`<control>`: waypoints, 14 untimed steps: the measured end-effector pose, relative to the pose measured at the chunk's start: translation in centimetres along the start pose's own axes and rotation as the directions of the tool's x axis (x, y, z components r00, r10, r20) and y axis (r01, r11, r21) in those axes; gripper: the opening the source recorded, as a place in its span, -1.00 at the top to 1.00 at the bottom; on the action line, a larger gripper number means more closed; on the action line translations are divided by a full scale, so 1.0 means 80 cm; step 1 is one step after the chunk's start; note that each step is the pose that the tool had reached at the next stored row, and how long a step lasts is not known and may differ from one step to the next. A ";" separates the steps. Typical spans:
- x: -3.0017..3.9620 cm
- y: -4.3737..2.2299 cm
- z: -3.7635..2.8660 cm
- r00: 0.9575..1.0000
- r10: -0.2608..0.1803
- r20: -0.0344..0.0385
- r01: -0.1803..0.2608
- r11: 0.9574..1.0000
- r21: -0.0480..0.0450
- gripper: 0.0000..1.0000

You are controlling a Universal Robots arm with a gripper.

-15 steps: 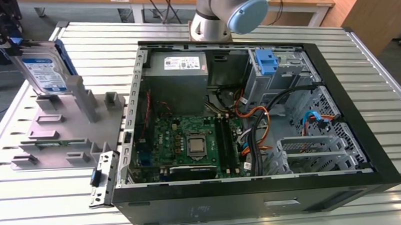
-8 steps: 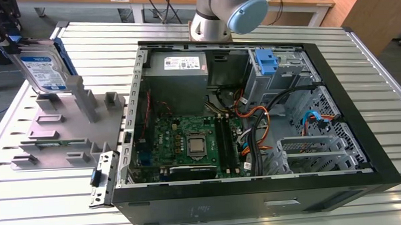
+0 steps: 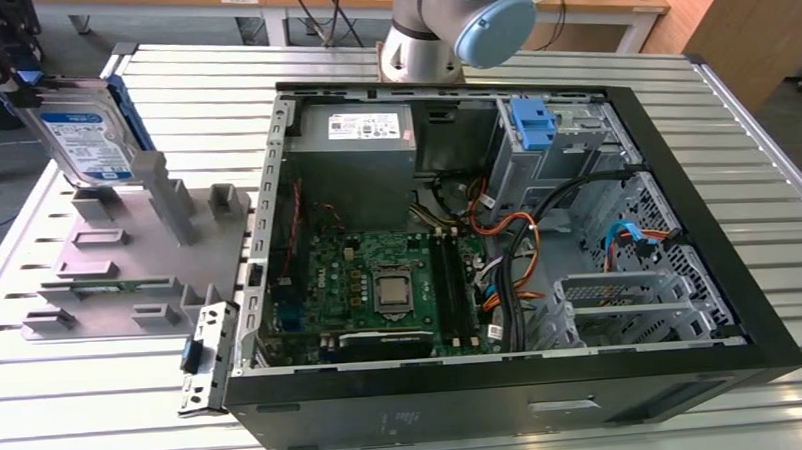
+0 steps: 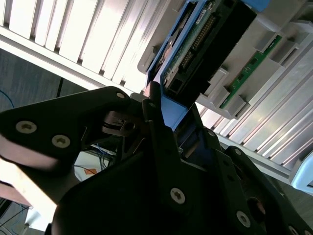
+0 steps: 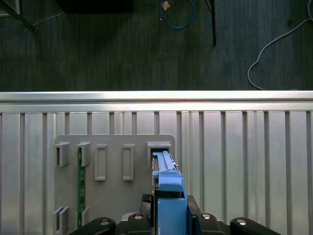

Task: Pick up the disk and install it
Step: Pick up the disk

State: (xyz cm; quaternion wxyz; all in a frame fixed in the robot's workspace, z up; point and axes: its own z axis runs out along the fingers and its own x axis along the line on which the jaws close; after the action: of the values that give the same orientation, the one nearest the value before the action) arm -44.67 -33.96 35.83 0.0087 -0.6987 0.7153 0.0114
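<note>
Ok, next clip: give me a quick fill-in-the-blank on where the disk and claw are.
1. The claw is shut on the disk's ___ side rail.
2. The disk is on the exterior view's ___ of the computer case.
3. The holder beneath the disk is ___ in colour.
Missing words: blue; left; grey.

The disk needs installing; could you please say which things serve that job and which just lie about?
Job: the disk, the end effector clamped on it, the open computer case.
Lying about: the grey fixture plate, the green memory stick.
</note>
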 end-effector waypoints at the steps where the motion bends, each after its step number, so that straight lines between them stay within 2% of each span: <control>1: 0.0000 0.0000 -0.0001 1.000 0.000 0.000 0.000 1.000 0.000 0.27; 14: -0.0001 0.0000 -0.0026 1.000 0.000 0.000 0.000 1.000 0.000 0.27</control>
State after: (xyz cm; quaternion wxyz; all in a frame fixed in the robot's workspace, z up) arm -44.67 -33.96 36.03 0.0087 -0.6987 0.7153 0.0114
